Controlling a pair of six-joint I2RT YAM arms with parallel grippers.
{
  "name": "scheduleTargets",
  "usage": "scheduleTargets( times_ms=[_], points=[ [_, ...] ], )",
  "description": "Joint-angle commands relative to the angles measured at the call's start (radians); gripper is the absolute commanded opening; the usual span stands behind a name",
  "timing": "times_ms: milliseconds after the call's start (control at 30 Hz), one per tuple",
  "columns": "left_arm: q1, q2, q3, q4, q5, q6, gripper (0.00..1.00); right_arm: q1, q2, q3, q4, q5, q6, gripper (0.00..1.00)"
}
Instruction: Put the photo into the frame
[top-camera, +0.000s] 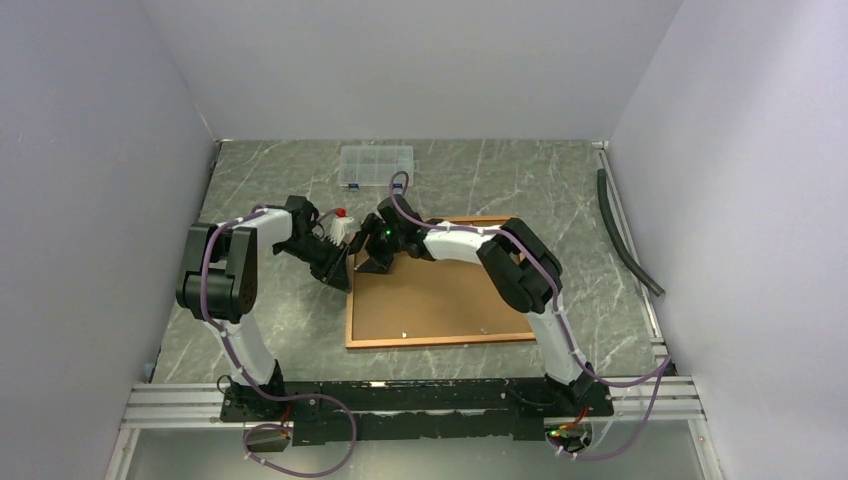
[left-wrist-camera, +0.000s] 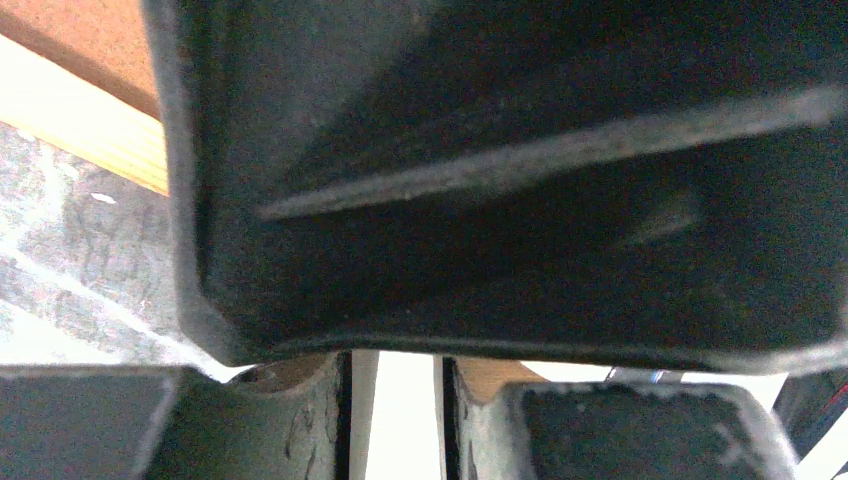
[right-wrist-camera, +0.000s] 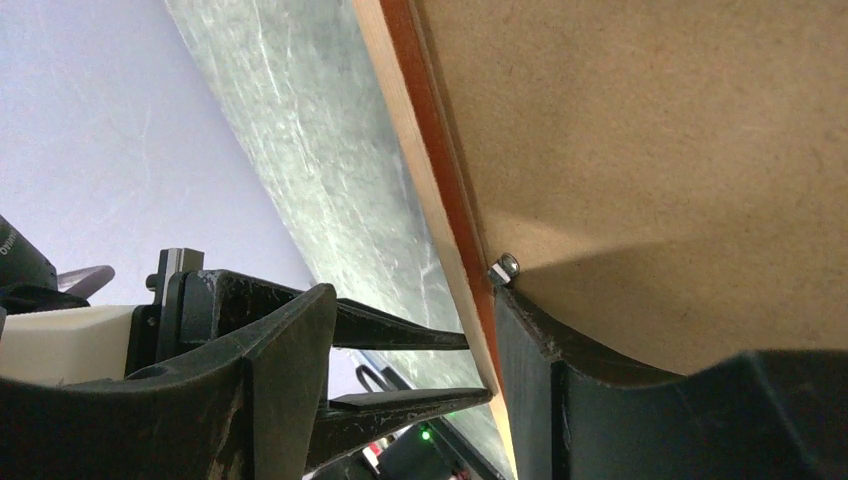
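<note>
The frame (top-camera: 440, 340) lies back up on the table, with the brown backing board (top-camera: 440, 295) inside it. The photo is hidden. My left gripper (top-camera: 342, 270) is at the frame's left edge, its thin fingertips (right-wrist-camera: 420, 340) slightly apart and touching that edge. My right gripper (top-camera: 372, 258) is open at the frame's far left corner. It straddles the border (right-wrist-camera: 415, 130), one finger outside and one on the board (right-wrist-camera: 650, 130) by a small metal tab (right-wrist-camera: 504, 268). In the left wrist view my gripper (left-wrist-camera: 395, 420) shows a narrow bright gap, and the frame's wood (left-wrist-camera: 90, 120) shows at upper left.
A small clear compartment box (top-camera: 375, 165) stands at the back, beyond both grippers. A black hose (top-camera: 625, 235) lies along the right wall. A black finger of the right gripper (left-wrist-camera: 520, 180) fills most of the left wrist view.
</note>
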Motion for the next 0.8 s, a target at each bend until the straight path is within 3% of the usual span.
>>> scheduleTargets(
  times_ms=[0, 767],
  points=[
    [-0.035, -0.009, -0.033, 0.035, -0.007, 0.035, 0.29, 0.031, -0.02, -0.045, 0.119, 0.163, 0.047, 0.63],
    [-0.033, -0.027, -0.025, 0.022, -0.037, 0.039, 0.28, 0.019, -0.119, -0.154, 0.066, 0.117, 0.02, 0.69]
  ],
)
